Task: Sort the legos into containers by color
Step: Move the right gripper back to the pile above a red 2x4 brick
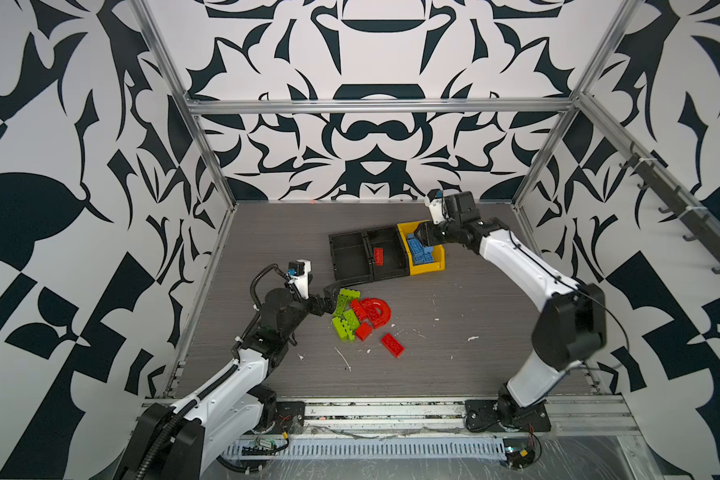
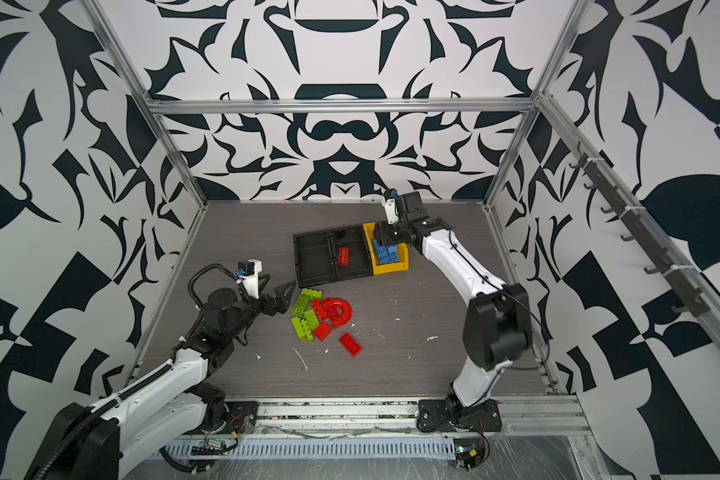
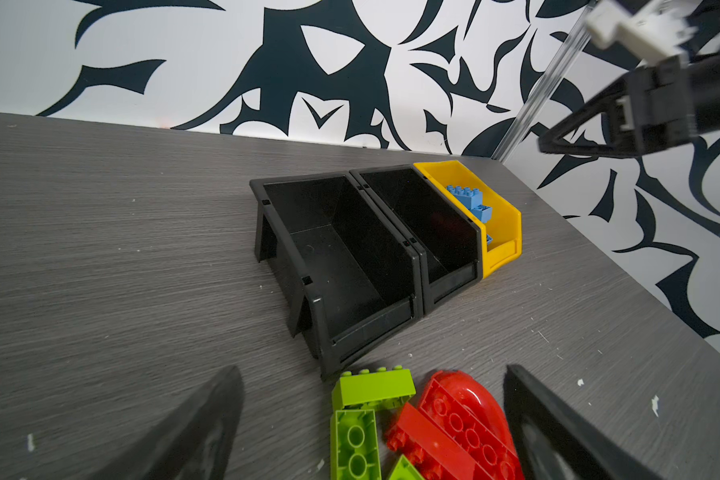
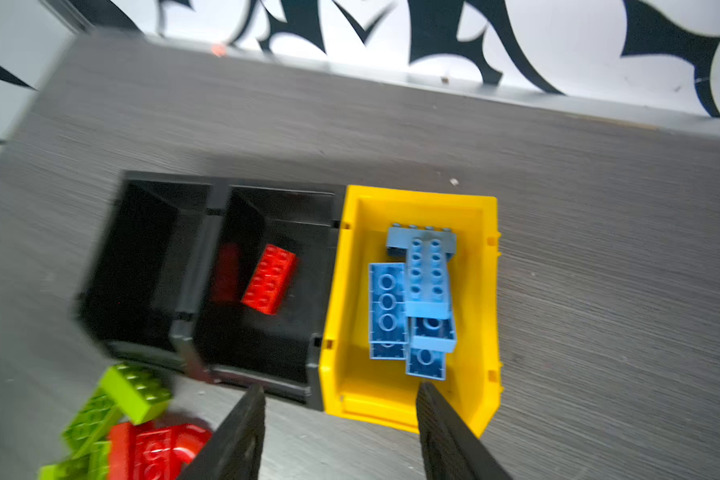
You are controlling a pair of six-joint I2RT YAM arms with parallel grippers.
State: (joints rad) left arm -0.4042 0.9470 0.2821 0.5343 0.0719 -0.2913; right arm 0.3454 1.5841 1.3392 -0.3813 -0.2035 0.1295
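— Bins first: how many?
— Three, in a touching row toward the back of the table (image 1: 454, 365). Two black bins (image 1: 348, 253), then one yellow bin (image 1: 427, 270) on the right end.
— What's in them?
— Blue bricks (image 4: 429, 274) are all in the yellow one, jumbled. I count five, tho the stack may hide more. One red brick (image 1: 378, 256) lies in the middle bin (image 1: 393, 249), the black one touching the yellow.
— Loose legos?
— A pile sits near mid-table, just in front of the bins. It has four green bricks (image 1: 342, 303) and one red arch (image 1: 381, 309) w/ approx. three red pieces against it. They overlap, so that count's shaky. One more lone red brick (image 1: 393, 345) lies a bit apart, nearer the front.
— Claws?
— The left claw (image 1: 331, 299) is spread as wide as it goes. It's well above the table near the pile's left edge, nothing in it. The right claw (image 1: 421, 239) hangs over the yellow bin, jaws partway apart, nothing btwn them.
— Anything else?
— A few white scraps (image 1: 472, 338) on the table.
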